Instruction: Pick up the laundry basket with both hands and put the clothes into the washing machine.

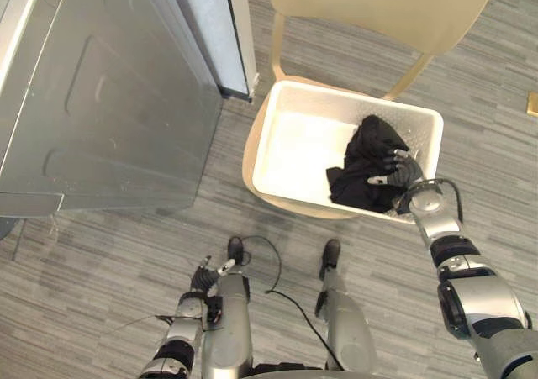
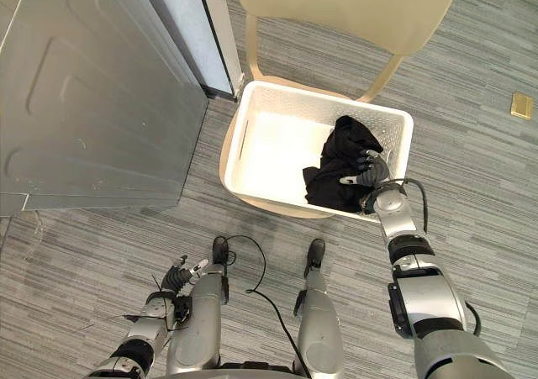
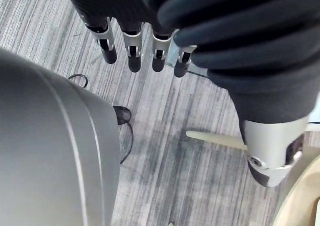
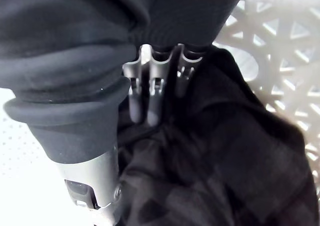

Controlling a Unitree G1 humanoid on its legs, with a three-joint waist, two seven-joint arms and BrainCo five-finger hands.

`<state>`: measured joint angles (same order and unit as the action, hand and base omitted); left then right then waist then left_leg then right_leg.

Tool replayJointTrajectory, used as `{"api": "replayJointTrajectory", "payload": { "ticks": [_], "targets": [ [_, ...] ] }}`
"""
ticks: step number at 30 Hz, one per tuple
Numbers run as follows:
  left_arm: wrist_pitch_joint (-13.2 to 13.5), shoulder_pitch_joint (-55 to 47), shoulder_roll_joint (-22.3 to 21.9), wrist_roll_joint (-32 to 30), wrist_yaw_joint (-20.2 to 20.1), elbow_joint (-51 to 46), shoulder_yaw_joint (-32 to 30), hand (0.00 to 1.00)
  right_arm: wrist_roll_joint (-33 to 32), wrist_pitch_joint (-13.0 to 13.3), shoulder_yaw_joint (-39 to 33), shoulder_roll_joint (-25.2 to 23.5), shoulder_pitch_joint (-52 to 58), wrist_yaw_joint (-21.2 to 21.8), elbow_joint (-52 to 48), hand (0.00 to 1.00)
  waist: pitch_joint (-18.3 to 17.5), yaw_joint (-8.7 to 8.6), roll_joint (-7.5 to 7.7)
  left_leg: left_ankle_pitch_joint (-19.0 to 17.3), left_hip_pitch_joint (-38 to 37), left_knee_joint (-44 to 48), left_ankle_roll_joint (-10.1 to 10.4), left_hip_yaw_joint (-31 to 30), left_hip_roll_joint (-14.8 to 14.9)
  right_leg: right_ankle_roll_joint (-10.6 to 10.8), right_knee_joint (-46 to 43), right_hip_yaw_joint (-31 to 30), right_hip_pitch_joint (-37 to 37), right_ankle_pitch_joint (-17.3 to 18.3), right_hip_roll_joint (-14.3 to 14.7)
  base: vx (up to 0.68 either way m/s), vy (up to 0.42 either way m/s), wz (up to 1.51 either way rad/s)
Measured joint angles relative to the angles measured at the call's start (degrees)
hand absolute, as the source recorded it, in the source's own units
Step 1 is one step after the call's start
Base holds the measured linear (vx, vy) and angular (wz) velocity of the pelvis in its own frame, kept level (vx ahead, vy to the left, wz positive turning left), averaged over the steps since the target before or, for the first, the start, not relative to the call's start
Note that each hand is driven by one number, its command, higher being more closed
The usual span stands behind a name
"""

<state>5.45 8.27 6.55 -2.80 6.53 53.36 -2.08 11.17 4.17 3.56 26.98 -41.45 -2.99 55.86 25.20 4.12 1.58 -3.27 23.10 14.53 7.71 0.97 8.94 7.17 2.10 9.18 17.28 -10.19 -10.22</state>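
From up on the head, both eye views look steeply down on the laundry basket (image 1: 336,106) and its chair (image 1: 378,9) (set side by side, they share nearly everything). The left wrist view looks past the left hand (image 3: 134,53) at the floor (image 3: 175,176) by that chair. The right wrist view sits very close inside the basket, against the black clothes (image 4: 240,151), which the eye views also show.

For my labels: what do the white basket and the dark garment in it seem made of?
The basket looks like matt white moulded plastic: its walls are a pierced lattice. The garment looks like soft matt black fabric: it lies crumpled in folds.
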Motion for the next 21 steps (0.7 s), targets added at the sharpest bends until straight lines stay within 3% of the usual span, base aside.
{"api": "replayJointTrajectory", "payload": {
  "ticks": [5,9,14,16,21],
  "targets": [
    [0.00,0.99,0.29,0.00,0.08,-0.99,0.90,0.00,3.40,0.44,4.87,2.57,-2.78,0.83,-0.19,0.00,1.62,-0.10,-0.62,0.03,1.74,0.65,-0.03,-0.40,0.01,-0.13,-0.10,0.23,1.20,-0.16,0.09,0.00,0.000,0.01],
    [0.14,2.32,0.30,0.18,0.20,-2.39,3.09,0.00,6.47,0.63,8.03,4.49,-7.02,0.63,3.55,0.00,3.06,0.03,-2.16,0.01,5.50,2.40,-0.07,-2.48,-0.02,-0.13,-0.86,1.94,3.27,-0.15,0.25,-0.03,0.007,0.15],
    [0.25,3.96,-0.70,1.16,0.27,-3.64,5.09,0.00,11.64,0.41,8.57,6.17,-10.19,-0.01,8.79,0.00,4.02,1.90,-3.83,0.17,9.33,3.82,-0.12,-6.07,-0.65,0.04,-1.64,5.21,4.50,0.23,0.24,-0.03,0.020,0.27],
    [0.26,4.27,-0.93,1.15,0.27,-4.21,5.76,0.00,12.73,0.01,8.59,6.50,-10.61,-0.59,9.70,0.00,4.04,3.02,-3.89,0.54,10.03,3.54,-0.24,-6.60,-1.01,0.25,-2.52,5.70,5.30,0.69,-0.14,-0.03,0.030,0.24],
    [0.37,4.32,-1.81,1.56,1.23,-4.67,4.88,0.00,14.20,-0.94,9.41,4.61,-10.53,-2.01,9.54,0.00,4.09,3.69,-4.04,2.59,10.75,0.99,-0.24,-8.06,-1.95,0.65,-4.72,7.99,6.62,2.24,-1.35,0.00,0.028,0.24]
  ]
}}
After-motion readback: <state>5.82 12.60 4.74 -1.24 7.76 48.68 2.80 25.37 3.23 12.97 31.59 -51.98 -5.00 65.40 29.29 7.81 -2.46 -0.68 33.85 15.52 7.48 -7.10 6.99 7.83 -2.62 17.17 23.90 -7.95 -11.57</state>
